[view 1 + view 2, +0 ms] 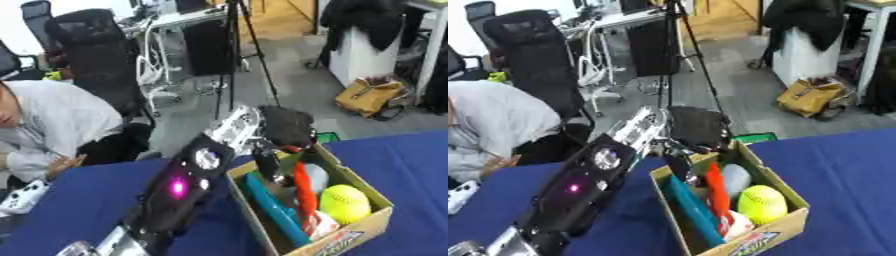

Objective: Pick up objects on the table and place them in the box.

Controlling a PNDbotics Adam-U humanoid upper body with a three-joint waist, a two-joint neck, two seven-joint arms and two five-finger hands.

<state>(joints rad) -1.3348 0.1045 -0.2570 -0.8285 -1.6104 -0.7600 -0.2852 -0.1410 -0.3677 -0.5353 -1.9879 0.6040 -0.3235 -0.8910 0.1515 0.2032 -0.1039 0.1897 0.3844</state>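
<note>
**Left arm reaches over a packed box on the blue bench**

The left robot hand (284,127), a dark mass at the end of a black and silver arm that rises from the lower left, hangs over the far left corner of the cardboard box (372,225). Whether its fingers are apart or closed cannot be told; dark fingers point down inside the box's far end. The right eye view shows the hand (697,127) more clear of the box rim, with a strip of green visible just behind it; the left eye view shows the arm's glowing pink light larger and nearer.

Below and just in front of the hand, inside the box, lie a long teal object (276,210) and a long red-orange object (304,192), side by side, their long axes running from the near end to the far end, parallel to the box's long sides. A yellow-green ball (761,203) sits against the right wall, with a pale rounded object (735,179) just beyond it.

The box stands on the bench (411,160), covered in blue cloth. The right robot hand shows in neither view.
</note>
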